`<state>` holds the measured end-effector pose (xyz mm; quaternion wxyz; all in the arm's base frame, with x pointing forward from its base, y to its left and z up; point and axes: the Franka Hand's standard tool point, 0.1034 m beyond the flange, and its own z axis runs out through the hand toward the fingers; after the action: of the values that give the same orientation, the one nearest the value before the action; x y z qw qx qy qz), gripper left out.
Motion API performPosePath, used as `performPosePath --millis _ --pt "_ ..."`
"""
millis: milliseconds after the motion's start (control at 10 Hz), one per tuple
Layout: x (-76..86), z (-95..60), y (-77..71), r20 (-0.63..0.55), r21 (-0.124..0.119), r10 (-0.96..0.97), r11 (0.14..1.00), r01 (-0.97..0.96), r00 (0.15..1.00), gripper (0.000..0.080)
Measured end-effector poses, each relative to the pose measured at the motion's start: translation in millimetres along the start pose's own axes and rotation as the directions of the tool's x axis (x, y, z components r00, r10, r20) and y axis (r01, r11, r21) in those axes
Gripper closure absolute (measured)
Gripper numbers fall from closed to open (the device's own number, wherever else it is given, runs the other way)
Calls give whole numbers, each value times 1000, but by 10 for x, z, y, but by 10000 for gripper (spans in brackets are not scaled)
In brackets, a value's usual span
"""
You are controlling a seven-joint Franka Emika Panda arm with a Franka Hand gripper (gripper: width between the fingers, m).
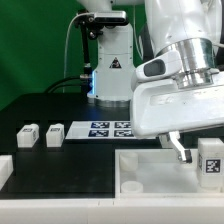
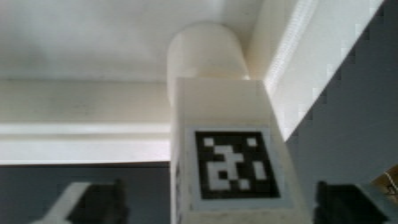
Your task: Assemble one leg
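End effector (image 2: 217, 203) open, leg (image 2: 226, 125) between its jaws, gap on each side

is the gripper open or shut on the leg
Open. In the wrist view the gripper has both fingers standing clear of the leg, a dark gap on each side.
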<state>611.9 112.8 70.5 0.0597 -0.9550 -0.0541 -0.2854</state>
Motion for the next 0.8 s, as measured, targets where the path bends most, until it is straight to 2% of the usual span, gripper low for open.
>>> performPosePath --millis 100,200,300,800 --pt "-1 0 0 0 0 0 1000 0 1000 191" --pt "-1 1 0 0 0 0 1000 0 1000 191" --pt "-1 1 0 0 0 0 1000 0 1000 158" --pt "-1 1 0 0 0 0 1000 0 1000 151"
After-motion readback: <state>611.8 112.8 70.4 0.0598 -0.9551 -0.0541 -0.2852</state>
